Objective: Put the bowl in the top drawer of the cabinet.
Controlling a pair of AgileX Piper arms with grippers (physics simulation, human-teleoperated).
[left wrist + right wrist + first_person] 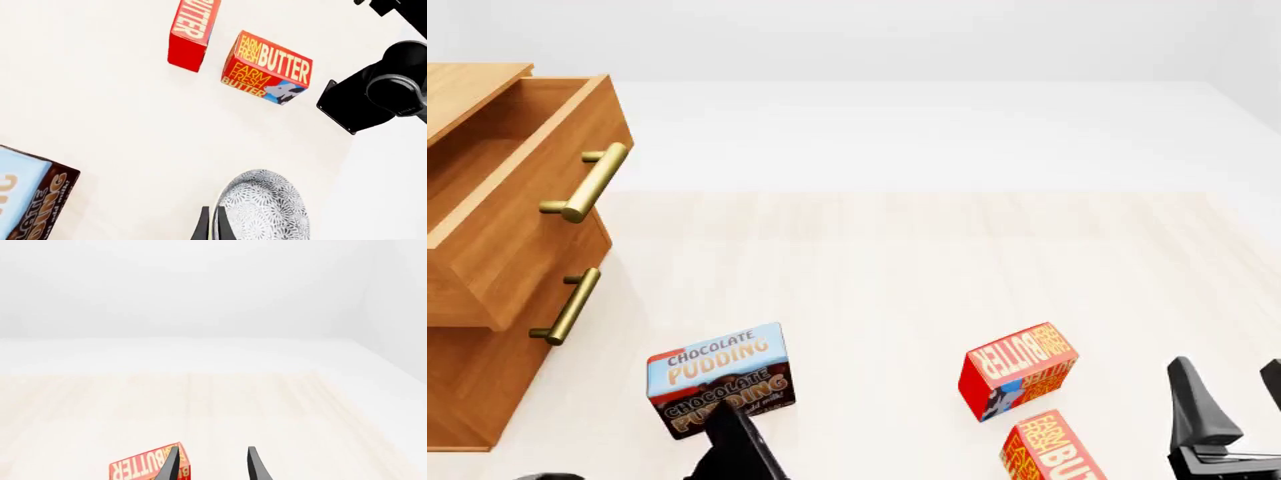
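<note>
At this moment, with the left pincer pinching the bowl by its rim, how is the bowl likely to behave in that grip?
The bowl looks rigid, so it should keep its shape. It is wide and shallow, and the left pincer grips only a sliver of the rim, so it may swing or tilt. Its glossy, glazed-looking surface suggests it could slip.

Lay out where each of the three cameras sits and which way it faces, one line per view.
Front view: fixed above and behind the arms, facing forward and down at the cabinet, its open top drawer and the boxes; both arms' tips show at the bottom edge.
Left wrist view: behind the left pincer, looking along its fingers at the bowl; the right arm crosses it.
Right wrist view: behind the open right pincer, facing across the table.
Shared: a butter box shows in all three views.
</note>
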